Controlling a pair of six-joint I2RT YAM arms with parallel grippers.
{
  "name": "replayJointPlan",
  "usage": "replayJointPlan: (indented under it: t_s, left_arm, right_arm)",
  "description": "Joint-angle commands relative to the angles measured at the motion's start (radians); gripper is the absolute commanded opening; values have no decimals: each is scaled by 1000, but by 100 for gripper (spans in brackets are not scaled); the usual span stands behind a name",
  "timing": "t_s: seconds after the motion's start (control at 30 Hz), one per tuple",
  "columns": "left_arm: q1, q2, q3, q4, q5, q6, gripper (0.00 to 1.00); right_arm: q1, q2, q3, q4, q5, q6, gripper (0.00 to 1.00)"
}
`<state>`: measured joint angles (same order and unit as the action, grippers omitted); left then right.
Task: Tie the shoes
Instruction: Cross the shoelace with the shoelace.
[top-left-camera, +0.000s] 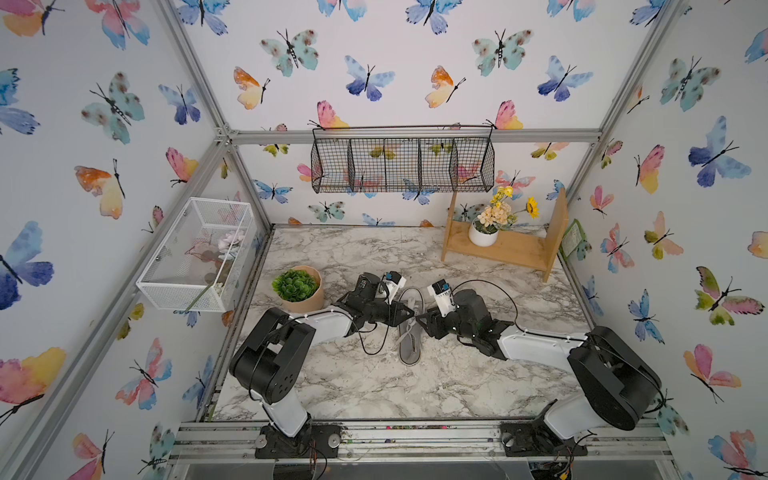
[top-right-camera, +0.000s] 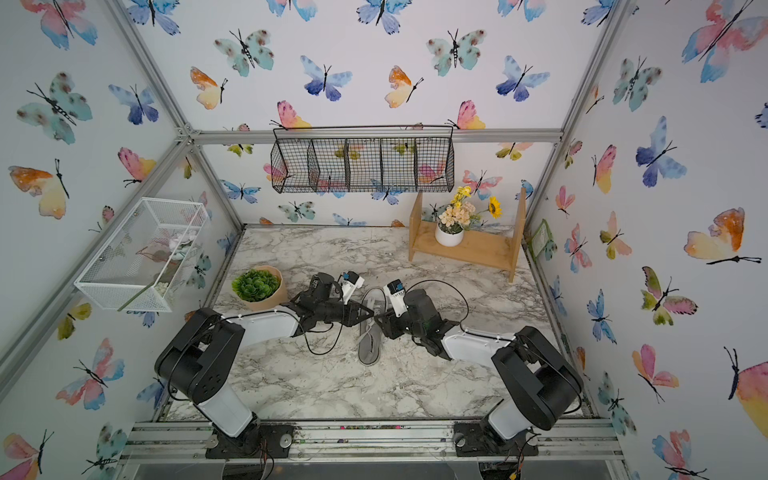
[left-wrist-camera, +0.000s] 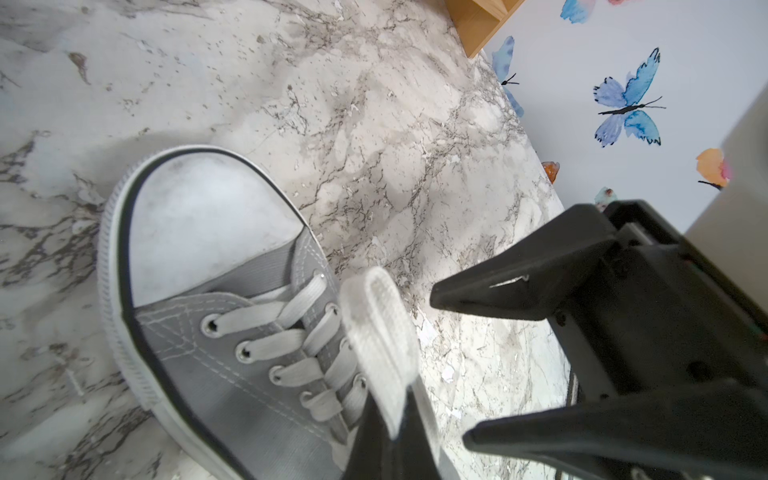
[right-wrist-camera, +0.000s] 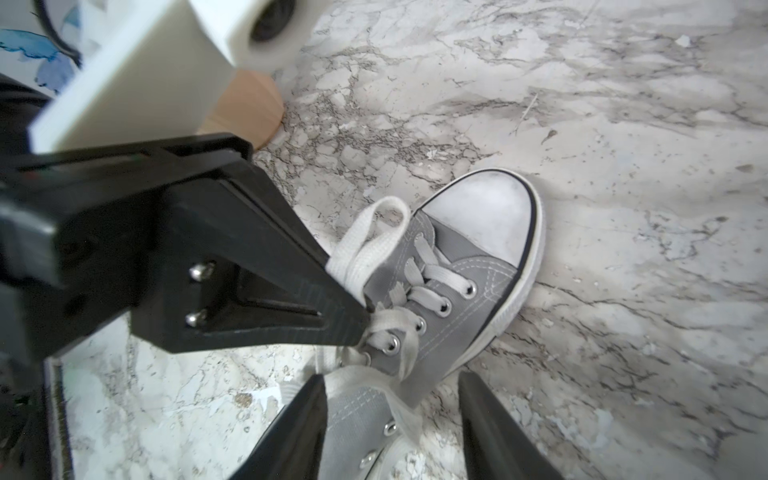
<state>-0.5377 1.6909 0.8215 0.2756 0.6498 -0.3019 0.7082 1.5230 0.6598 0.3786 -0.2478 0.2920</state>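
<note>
A grey shoe (top-left-camera: 409, 332) lies mid-worktop (top-left-camera: 457, 382), toe toward the back wall. The left gripper (left-wrist-camera: 397, 419) pinches a white lace loop (left-wrist-camera: 376, 328); the right gripper (right-wrist-camera: 390, 376) stands spread over the shoe.

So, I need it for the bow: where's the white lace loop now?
Both wrist views show the lace loop pinched in the left gripper's fingers, just over the sneaker's lacing, on its left-arm side.

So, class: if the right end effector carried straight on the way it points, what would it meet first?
Probably the grey sneaker: the open right end effector points at its laced top, with the white lace nearest, though depth is unclear.
</note>
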Motion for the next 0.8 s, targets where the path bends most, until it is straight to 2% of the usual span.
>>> replayJointPlan:
  t_s: [0.0, 0.2, 0.37, 0.57, 0.77]
  left_arm:
    - [5, 6, 2, -19, -12, 22, 0]
    - [5, -5, 10, -38, -9, 30, 0]
    - [4, -8, 11, -36, -1, 32, 0]
    - [5, -10, 15, -38, 5, 30, 0]
    - [4, -10, 16, -37, 7, 30, 0]
  right_arm:
    - [-20, -30, 3, -18, -110, -26, 55]
    - [-37, -51, -23, -58, -87, -91, 55]
    - [-44, 1, -21, -26, -116, -188, 55]
    - [-44, 79, 37, -26, -122, -252, 51]
    - [-44, 141, 74, -17, -158, -252, 45]
